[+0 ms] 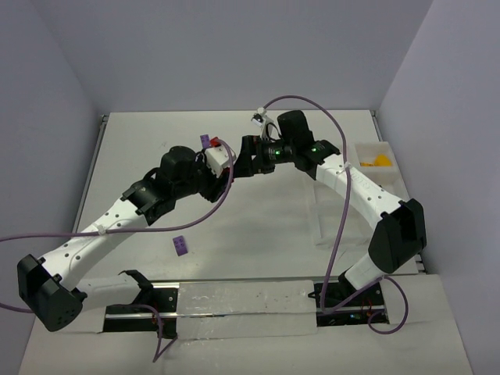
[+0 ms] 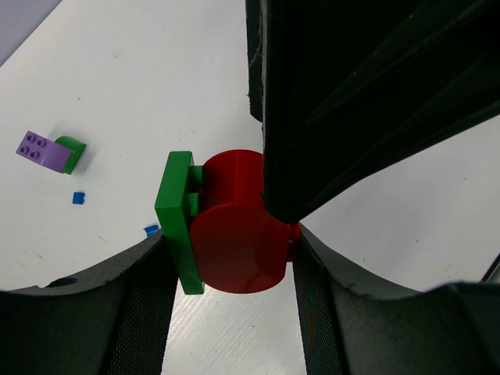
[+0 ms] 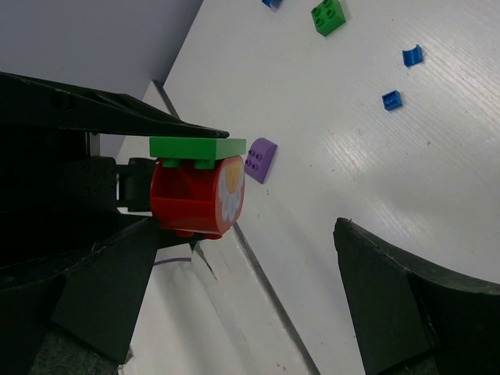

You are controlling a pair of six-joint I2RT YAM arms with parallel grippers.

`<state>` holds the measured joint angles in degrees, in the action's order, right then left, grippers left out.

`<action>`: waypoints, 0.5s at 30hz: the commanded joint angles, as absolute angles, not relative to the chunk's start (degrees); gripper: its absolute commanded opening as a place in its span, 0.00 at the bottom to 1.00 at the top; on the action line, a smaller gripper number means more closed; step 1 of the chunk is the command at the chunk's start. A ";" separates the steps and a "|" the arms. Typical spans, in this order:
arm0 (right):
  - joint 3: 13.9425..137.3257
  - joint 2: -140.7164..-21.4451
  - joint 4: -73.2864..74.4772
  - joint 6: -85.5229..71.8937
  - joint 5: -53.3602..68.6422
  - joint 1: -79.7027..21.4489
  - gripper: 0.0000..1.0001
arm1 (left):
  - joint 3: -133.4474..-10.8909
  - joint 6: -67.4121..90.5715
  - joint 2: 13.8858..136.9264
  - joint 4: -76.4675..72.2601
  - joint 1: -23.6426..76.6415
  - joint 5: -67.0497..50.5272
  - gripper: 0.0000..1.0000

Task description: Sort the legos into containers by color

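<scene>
Our left end effector (image 2: 230,258) pinches a rounded red plastic brick (image 3: 187,199) with a flat green plate (image 3: 195,146); our spread right end effector (image 3: 244,226) should pry them apart.

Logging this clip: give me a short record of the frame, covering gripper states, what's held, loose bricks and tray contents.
left gripper: shut on red round brick with green plate attached
right gripper: open, right beside the held piece
loose on table: purple brick, green brick, small blue pieces
tray: at the table's right edge, with a yellow piece inside
sorting status: red and green parts joined, not yet in the tray
</scene>
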<state>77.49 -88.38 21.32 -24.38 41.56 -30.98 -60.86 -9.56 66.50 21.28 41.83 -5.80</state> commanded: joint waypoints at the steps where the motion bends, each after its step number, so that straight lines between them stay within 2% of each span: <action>1: 78.47 -87.26 18.64 -24.26 43.54 -31.94 1.00 | -64.29 -8.40 66.71 17.27 42.65 -6.09 0.00; 11: 79.53 -89.46 19.51 -23.12 45.02 -33.36 0.95 | -65.97 -7.42 67.99 16.88 42.89 -7.21 0.00; 14: 79.63 -89.74 19.34 -23.12 45.09 -33.49 0.89 | -66.44 -7.13 68.28 16.96 43.05 -7.13 0.00; 15: 79.63 -89.89 19.34 -23.19 45.09 -33.57 0.80 | -66.45 -7.04 68.29 16.88 42.99 -7.12 0.00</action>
<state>77.54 -89.08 20.28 -23.92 43.20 -32.40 -62.83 -8.50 68.10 20.86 42.74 -6.56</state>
